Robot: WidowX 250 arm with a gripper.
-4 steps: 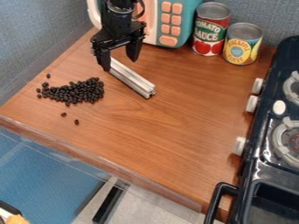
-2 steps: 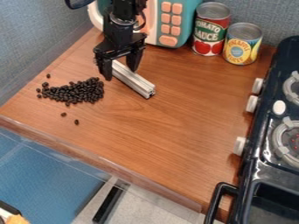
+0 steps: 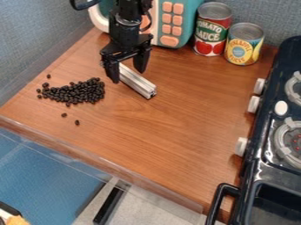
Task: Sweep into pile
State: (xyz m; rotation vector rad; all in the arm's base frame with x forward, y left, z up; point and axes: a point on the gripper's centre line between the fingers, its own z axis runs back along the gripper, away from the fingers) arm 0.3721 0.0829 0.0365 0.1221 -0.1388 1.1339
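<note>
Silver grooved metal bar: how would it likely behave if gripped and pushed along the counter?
The silver grooved metal bar looks rigid, so it probably wouldn't bend. Its flat-sided, squared profile suggests sliding rather than rolling. Being long, it might swivel if pushed off-centre.

I count two cans, one metal bar, one toy microwave, one stove, one pile of black beans.

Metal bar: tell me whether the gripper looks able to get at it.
Likely yes: the gripper hangs open over the far part of the metal bar, and nothing seems to block its way down.
</note>
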